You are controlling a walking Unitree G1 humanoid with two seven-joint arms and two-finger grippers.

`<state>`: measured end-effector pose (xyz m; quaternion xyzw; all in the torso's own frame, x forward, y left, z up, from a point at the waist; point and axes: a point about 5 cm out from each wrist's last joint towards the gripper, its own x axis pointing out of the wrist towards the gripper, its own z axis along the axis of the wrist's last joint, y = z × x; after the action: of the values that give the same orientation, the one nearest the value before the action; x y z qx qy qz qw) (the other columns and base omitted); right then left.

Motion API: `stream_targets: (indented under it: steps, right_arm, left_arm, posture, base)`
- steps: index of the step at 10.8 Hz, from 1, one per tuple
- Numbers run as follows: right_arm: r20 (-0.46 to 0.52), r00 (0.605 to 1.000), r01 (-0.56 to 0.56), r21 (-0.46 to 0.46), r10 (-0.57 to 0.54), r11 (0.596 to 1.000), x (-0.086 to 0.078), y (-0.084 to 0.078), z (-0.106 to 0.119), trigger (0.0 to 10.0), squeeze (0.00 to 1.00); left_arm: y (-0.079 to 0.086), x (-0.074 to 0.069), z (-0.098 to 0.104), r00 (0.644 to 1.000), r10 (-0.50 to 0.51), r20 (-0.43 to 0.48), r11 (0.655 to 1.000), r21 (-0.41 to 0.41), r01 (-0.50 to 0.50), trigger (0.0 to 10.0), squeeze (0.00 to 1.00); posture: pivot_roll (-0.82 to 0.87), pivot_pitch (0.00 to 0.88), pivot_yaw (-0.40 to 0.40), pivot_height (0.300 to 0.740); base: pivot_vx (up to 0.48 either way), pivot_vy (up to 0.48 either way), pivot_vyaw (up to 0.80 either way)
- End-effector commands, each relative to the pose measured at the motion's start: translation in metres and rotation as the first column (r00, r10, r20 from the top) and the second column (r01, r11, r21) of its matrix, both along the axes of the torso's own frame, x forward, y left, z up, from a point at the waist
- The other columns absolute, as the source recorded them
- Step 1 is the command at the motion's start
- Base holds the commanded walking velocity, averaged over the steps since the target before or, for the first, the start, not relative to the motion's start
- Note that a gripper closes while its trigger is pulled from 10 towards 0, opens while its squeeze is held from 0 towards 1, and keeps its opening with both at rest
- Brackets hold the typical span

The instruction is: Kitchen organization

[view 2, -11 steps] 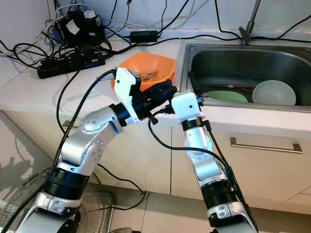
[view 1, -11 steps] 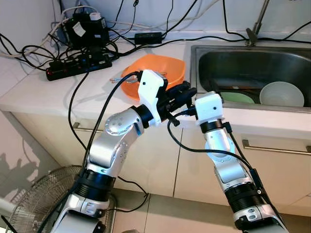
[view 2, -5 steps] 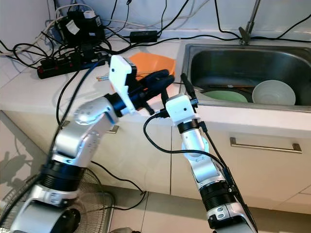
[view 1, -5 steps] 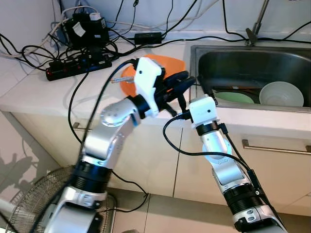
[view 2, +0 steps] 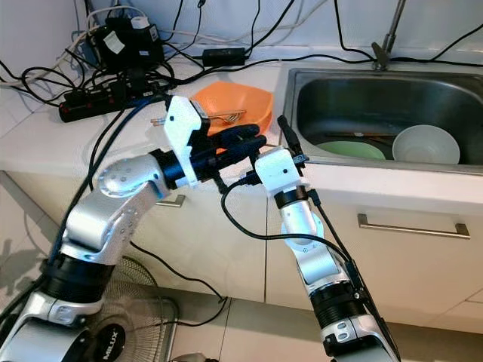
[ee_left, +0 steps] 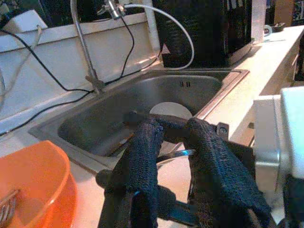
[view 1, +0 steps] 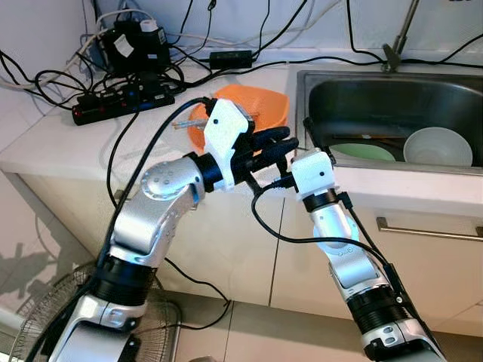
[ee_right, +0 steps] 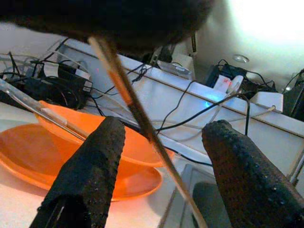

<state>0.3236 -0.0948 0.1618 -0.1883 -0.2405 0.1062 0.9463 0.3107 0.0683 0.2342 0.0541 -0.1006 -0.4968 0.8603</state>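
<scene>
An orange bowl [view 1: 260,105] sits on the white counter [view 1: 68,143] just left of the sink, with metal cutlery leaning in it. My left gripper [view 1: 285,143] hovers at the counter's front edge beside the bowl, shut on a thin metal utensil. That utensil slants down between the fingers of my right gripper [ee_right: 166,126], which is open and does not touch it. In the left eye view the right gripper [view 1: 309,136] points upward, right next to the left one. The steel sink [view 1: 332,94] holds a white bowl [view 1: 438,145] and a green plate [view 1: 367,151].
A black power strip [view 1: 124,102] and tangled cables crowd the counter's back left. The faucet [view 1: 396,41] rises behind the sink. Cabinet drawers with a metal handle [view 1: 430,230] are below, and a floor fan [view 1: 45,317] stands at lower left.
The left gripper shifted only slightly, staying at the counter front. The right gripper shifted left, closer to it, and its fingers now flank the metal utensil.
</scene>
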Motion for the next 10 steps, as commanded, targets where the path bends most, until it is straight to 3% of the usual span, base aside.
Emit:
stream_targets:
  steps: [1,3,8,9,10]
  right_arm:
    - [-0.005,1.0,-0.008,-0.008,0.008,1.0,0.0,0.002,-0.001,10.0,0.0]
    - [-0.006,1.0,-0.007,-0.01,0.007,1.0,0.0,0.001,-0.001,10.0,0.0]
    - [-0.008,1.0,-0.012,-0.017,0.012,1.0,0.001,0.002,-0.001,9.6,0.0]
    - [-0.008,1.0,-0.017,-0.033,0.016,0.999,0.001,0.003,-0.002,3.6,0.0]
    - [-0.01,1.0,-0.023,-0.039,0.022,0.999,0.0,0.004,-0.003,0.0,0.0]
  left_arm:
    - [0.002,-0.001,0.004,1.0,0.01,0.021,1.0,0.005,-0.01,10.0,0.0]
    - [0.008,0.004,0.011,0.997,0.06,0.043,0.998,-0.023,-0.059,10.0,0.0]
    - [0.014,0.004,0.013,0.995,0.075,0.059,0.997,0.01,-0.076,10.0,0.0]
    - [0.014,0.004,0.013,0.996,0.073,0.059,0.997,0.011,-0.074,10.0,0.0]
    - [0.013,0.003,0.013,0.996,0.066,0.057,0.998,0.009,-0.067,10.0,0.0]
  posture:
    - [0.08,0.0,0.069,0.74]
    - [0.08,0.0,0.067,0.74]
    - [0.08,0.0,0.064,0.74]
    - [0.08,0.0,0.064,0.74]
    - [0.08,0.0,0.065,0.74]
  base:
    - [0.0,0.0,0.0]
    - [0.0,0.0,0.0]
    - [0.0,0.0,0.0]
    - [0.0,0.0,0.0]
    - [0.0,0.0,0.0]
